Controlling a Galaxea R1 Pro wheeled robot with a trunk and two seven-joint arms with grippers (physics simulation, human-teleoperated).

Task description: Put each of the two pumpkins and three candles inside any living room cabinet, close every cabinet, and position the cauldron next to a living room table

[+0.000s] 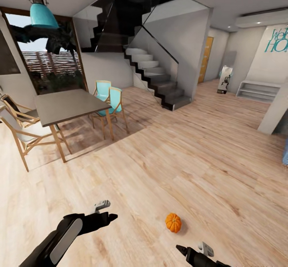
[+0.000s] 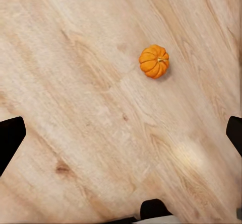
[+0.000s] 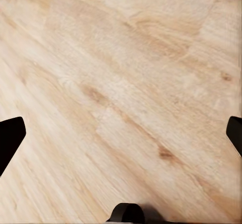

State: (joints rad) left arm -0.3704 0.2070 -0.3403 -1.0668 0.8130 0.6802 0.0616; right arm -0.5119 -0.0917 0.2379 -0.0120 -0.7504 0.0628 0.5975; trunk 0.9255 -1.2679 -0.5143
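One pumpkin (image 1: 173, 222) lies on the floor (image 1: 180, 167), frame-cropped in the right wrist view; both pincers gape wide, empty.

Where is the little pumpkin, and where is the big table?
pumpkin (image 1: 173, 222), head view, middle of its orange ribbed side
pumpkin (image 2: 154, 61), left wrist view, top beside the stem
table (image 1: 68, 105), head view, bare grey top

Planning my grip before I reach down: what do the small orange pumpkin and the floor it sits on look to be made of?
The small orange ribbed pumpkin looks like a smooth, firm rind with a slight sheen on its deep ribs and a short stem on top; real or plastic cannot be told. The pale wooden plank floor shows grain, knots and board seams with a soft satin glare, so likely hard and fairly slick.
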